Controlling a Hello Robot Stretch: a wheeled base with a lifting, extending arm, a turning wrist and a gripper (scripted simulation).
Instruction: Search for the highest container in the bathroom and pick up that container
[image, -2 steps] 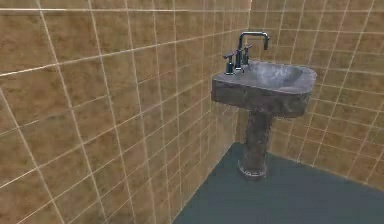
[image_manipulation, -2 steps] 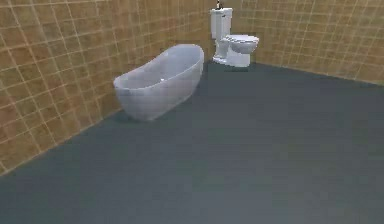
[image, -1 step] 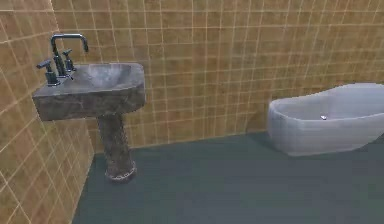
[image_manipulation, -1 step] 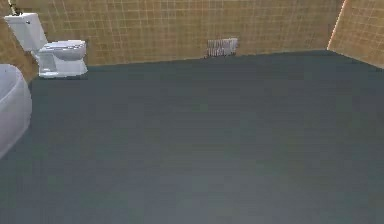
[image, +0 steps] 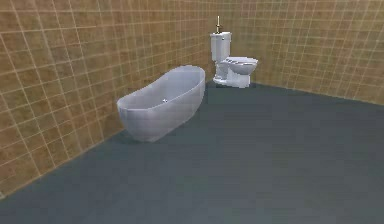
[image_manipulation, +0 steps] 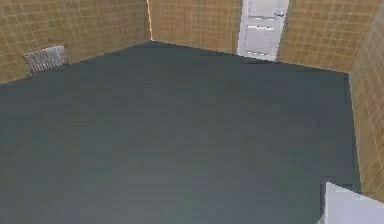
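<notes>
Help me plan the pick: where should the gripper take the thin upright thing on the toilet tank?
Likely mid-height on the thin upright thing, coming level from the open floor: it stands narrow and vertical on the toilet tank, with tiled wall close behind.

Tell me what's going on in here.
A Stretch robot is in a tiled bathroom, apparently searching for a container. Ahead, a pale bathtub stands along the forward view's left wall, and a white toilet sits in the far corner. A thin upright thing on the toilet's tank may be what it's after. On the arm side are a dark floor, a white door and a small wall grate.
</notes>
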